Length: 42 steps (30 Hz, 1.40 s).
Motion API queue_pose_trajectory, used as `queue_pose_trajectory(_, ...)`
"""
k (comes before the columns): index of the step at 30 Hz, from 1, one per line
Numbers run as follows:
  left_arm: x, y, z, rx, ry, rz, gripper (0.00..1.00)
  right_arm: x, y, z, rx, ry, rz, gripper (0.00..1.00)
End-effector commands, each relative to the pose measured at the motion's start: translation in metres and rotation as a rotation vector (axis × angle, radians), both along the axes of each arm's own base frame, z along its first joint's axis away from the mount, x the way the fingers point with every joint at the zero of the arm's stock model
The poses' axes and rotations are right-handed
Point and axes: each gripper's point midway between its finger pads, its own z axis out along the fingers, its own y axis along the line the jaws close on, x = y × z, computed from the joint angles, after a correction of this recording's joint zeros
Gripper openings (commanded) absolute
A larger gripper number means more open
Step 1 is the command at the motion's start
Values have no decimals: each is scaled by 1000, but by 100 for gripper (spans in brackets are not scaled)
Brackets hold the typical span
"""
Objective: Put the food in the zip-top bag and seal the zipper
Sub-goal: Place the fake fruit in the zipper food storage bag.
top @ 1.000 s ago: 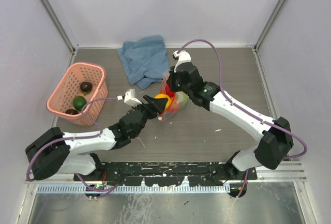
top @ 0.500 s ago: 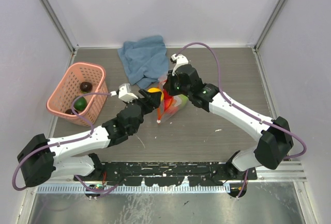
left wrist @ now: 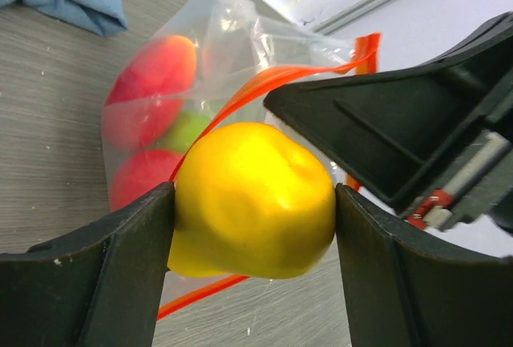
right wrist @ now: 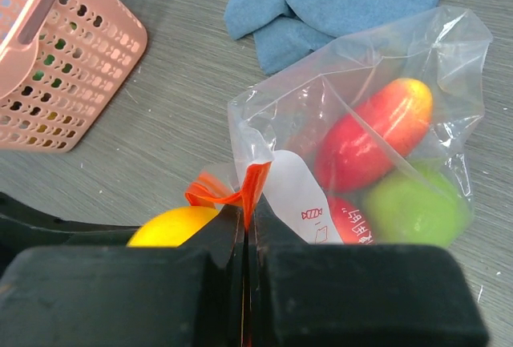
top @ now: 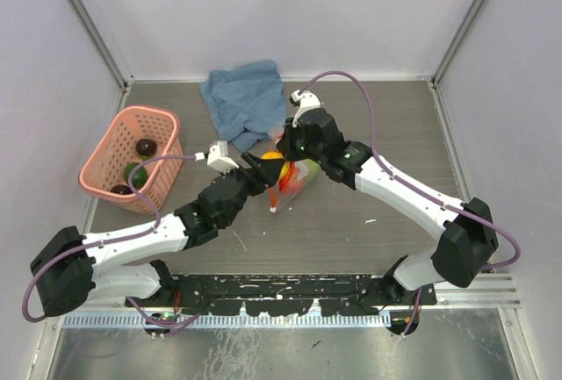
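My left gripper (left wrist: 254, 211) is shut on a yellow toy fruit (left wrist: 252, 199), holding it right at the mouth of the zip-top bag (left wrist: 216, 50). The clear bag holds two red fruits (right wrist: 373, 135) and a green one (right wrist: 413, 207). My right gripper (right wrist: 247, 219) is shut on the red-orange zipper (right wrist: 255, 183) strip, lifting that edge of the bag. In the top view the yellow fruit (top: 272, 157) sits just left of the right gripper (top: 283, 146), with the bag (top: 300, 175) below it. Other fruits lie in the pink basket (top: 132, 156).
A crumpled blue cloth (top: 244, 103) lies just behind the bag. The pink basket stands at the left, near the side wall, with dark and green fruits (top: 135, 172) inside. The enclosure's walls ring the table.
My left gripper has carried the yellow fruit slightly up at the bag mouth. My right gripper has shifted slightly left with the zipper edge.
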Motion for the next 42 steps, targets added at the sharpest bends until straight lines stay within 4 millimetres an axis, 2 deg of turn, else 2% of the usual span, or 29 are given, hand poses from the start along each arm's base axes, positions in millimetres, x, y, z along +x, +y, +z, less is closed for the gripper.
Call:
queue_pose_trajectory(1, 7, -13, 18, -69, -27, 1, 0, 5, 14, 47, 107, -84, 30, 0)
queue_pose_trajectory(4, 13, -16, 11, -43, -14, 21, 0, 3, 16, 47, 105, -77, 46, 1)
queue_pose_trajectory(7, 22, -7, 0, 3, 1, 95, 0, 0, 16, 45, 101, -66, 61, 1)
queue_pose_trajectory(11, 31, 6, 6, 54, -35, 177, 0, -6, 17, 40, 89, -41, 82, 1)
queue_pose_trajectory(17, 41, 24, 19, 163, -73, 275, 4, -18, 21, 45, 127, -16, 130, 1)
queue_pose_trajectory(21, 42, 26, 20, 198, -80, 280, 7, -25, 24, 52, 160, -9, 157, 0)
queue_pose_trajectory(23, 40, 21, 22, 194, -83, 253, 14, -23, 24, 52, 158, -13, 148, 1)
queue_pose_trajectory(24, 43, 15, 10, 221, -68, 238, 19, -22, 23, 52, 157, -17, 140, 1)
queue_pose_trajectory(27, 41, 8, 3, 233, -57, 202, 37, -18, 20, 53, 154, -29, 113, 1)
queue_pose_trajectory(30, 37, 6, 3, 234, -54, 174, 54, -13, 14, 54, 146, -45, 78, 1)
queue_pose_trajectory(33, 31, 7, 8, 244, -55, 142, 67, -7, 7, 54, 136, -57, 44, 1)
queue_pose_trajectory(35, 27, 9, 15, 241, -63, 124, 73, -3, 3, 53, 132, -61, 25, 1)
queue_pose_trajectory(42, 13, 7, 22, 232, -78, 42, 89, 3, 0, 49, 137, -56, 8, 1)
